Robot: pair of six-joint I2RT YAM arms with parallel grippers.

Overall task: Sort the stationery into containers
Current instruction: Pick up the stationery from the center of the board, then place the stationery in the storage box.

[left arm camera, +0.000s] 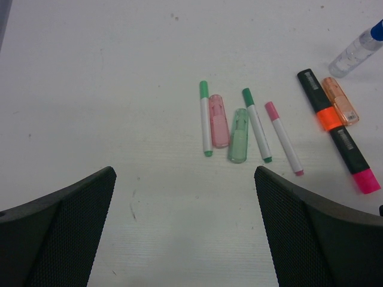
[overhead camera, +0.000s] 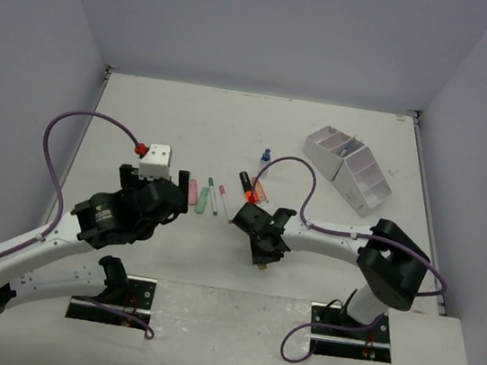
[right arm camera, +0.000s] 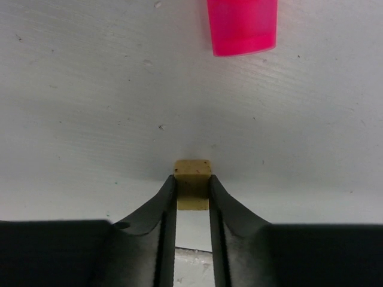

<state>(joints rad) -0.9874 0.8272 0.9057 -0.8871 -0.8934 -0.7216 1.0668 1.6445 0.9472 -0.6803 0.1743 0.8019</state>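
My right gripper (right arm camera: 192, 190) is shut on a small tan eraser (right arm camera: 192, 179), low over the table just short of the pink end (right arm camera: 242, 24) of a black marker (overhead camera: 248, 186). In the top view the right gripper (overhead camera: 251, 209) sits at that marker's near end. My left gripper (left arm camera: 185, 179) is open and empty, its fingers (left arm camera: 60, 230) wide apart, short of a row: green-capped pen (left arm camera: 205, 118), pink highlighter (left arm camera: 219, 112), green highlighter (left arm camera: 239, 135), a second green pen (left arm camera: 257, 125), pink pen (left arm camera: 284, 138). The white organizer (overhead camera: 350, 166) stands at the far right.
Two black markers, one with an orange end and one with a pink end (left arm camera: 338, 131), lie end to end beside an orange highlighter (left arm camera: 340, 100). A clear blue-capped bottle (left arm camera: 358, 51) lies beyond them and also shows in the top view (overhead camera: 265, 157). Walls enclose the table on three sides.
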